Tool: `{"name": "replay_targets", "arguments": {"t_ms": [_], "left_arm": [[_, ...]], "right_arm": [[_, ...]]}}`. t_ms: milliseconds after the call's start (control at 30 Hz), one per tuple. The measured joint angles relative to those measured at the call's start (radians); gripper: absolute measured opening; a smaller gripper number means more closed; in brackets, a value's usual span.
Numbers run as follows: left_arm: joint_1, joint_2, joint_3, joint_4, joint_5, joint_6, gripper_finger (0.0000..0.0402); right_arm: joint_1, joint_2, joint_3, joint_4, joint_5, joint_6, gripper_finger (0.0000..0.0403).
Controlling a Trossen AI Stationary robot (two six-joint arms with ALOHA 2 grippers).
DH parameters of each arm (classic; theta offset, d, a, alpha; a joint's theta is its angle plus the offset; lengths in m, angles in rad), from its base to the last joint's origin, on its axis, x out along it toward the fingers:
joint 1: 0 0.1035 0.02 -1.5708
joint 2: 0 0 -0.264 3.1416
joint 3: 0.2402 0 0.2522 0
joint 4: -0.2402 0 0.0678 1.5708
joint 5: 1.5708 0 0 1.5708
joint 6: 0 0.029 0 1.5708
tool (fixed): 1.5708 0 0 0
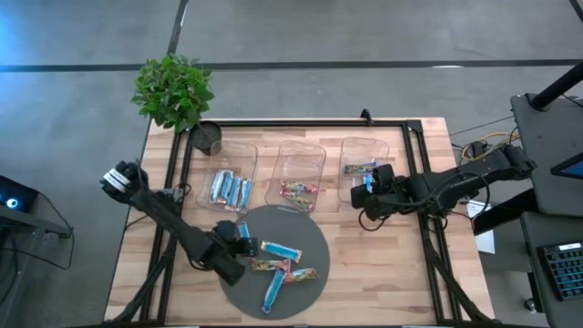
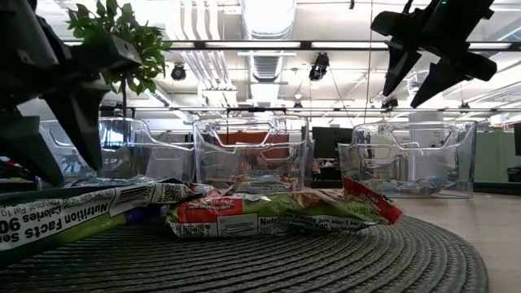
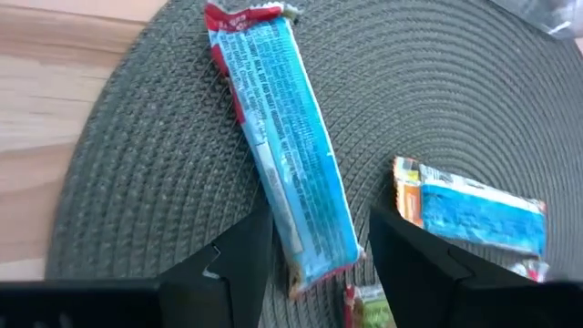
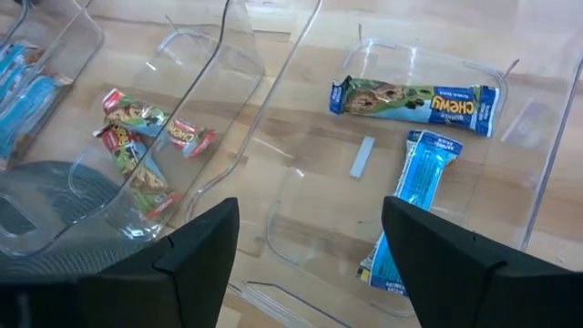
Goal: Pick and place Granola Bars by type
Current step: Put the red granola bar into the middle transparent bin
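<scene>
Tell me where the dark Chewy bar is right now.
The dark Chewy bar lies in the rightmost clear bin, beside a light blue bar, with the open right gripper over that bin's near edge.

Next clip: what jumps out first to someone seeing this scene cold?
Three clear bins stand in a row on the wooden table, each holding wrapped granola bars. In front of them, a round dark mat carries several loose bars, and the left tool straddles a light blue bar on it. The right tool hangs open over the right bin.
</scene>
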State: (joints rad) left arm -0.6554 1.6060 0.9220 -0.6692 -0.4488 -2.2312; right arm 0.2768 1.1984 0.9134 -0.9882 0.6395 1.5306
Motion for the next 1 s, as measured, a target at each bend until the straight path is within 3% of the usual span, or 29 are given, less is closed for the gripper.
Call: {"name": "replay_targets", "arguments": {"t_ms": [333,733,1000], "left_arm": [[0.045,0.065,0.015,-0.002,0.009,0.001,0.0168],[0.054,0.086,0.017,-0.056,0.117,0.04,0.0166],[0.055,0.073,0.023,-0.071,0.154,0.068,0.0113]], "right_arm": [[0.0,0.0,0.0,0.0,0.0,-0.016,0.0257],[0.0,0.0,-0.001,-0.001,-0.005,-0.016,0.0253],[0.0,0.0,-0.003,-0.001,-0.006,-0.045,0.0253]]}}
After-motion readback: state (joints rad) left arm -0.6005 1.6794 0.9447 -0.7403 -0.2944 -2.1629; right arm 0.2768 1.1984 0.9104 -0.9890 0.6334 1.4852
